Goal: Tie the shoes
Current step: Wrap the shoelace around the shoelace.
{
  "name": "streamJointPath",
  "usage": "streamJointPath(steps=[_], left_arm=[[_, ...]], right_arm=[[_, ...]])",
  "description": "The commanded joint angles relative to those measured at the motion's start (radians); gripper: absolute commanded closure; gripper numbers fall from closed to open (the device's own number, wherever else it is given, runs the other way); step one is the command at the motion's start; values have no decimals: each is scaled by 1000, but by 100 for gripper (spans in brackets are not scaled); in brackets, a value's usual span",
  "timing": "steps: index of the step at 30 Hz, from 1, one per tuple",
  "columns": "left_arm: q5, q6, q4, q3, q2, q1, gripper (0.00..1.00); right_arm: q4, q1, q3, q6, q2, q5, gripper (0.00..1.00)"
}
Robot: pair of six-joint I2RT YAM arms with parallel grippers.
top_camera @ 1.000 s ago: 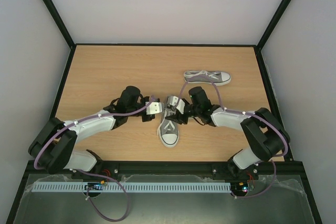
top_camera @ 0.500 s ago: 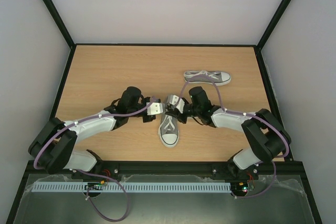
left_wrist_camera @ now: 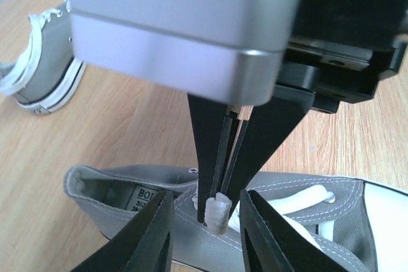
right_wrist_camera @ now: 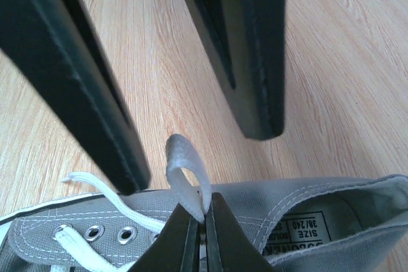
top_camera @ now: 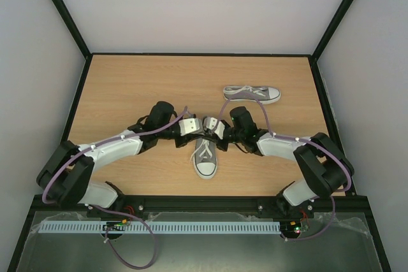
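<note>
The left end effector (left_wrist_camera: pixel 205 221) has opened and stands spread over the near shoe (top_camera: pixel 205 157) at the middle of the table (top_camera: pixel 127 87) — its mate (top_camera: pixel 252 93) lies well behind — while the right end effector (right_wrist_camera: pixel 204 211) has pinched the white lace (right_wrist_camera: pixel 185 176); a handover, seemingly, so next draw it taut.

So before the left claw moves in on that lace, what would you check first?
1. The right gripper is shut on the lace: ok.
2. The left gripper is open: ok.
3. The lace stands between the left gripper's fingers: ok.
4. The near shoe sits upright on the table: ok.
5. The other shoe lies apart: ok.
6. How much slack the lace has: cannot tell.
</note>
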Motion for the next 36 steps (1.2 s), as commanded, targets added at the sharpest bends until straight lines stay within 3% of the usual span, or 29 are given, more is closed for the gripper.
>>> streamJointPath(steps=[1, 7, 14, 16, 17, 22, 25, 28, 30, 33, 36], left_arm=[[16, -41, -4, 19, 25, -1, 70], [3, 27, 6, 8, 46, -8, 68], [-13, -41, 60, 0, 46, -17, 82], [-6, -54, 64, -17, 39, -20, 91], [-4, -52, 64, -24, 34, -24, 97], [-56, -49, 94, -32, 25, -27, 98], [-83, -40, 132, -41, 23, -27, 98], [-77, -40, 141, -43, 23, -27, 98], [-69, -42, 140, -47, 22, -28, 98], [-68, -38, 138, -56, 16, -32, 98], [-73, -34, 137, -63, 5, -34, 98]], right_arm=[[-1, 4, -13, -18, -32, -7, 96], [-3, 4, -18, -24, -41, -8, 96], [-6, 4, -27, -26, -47, -14, 93], [-13, 4, -24, -25, -51, -16, 90], [-19, 3, -22, -22, -54, -13, 87], [-49, -2, -14, 100, -130, 91, 50], [-90, -34, -2, 305, -222, 252, 42], [-275, -64, 82, 544, -254, 561, 33], [-511, -68, 204, 664, -215, 698, 35], [-811, -68, 336, 840, -122, 794, 43], [-916, -54, 361, 953, -55, 774, 51]])
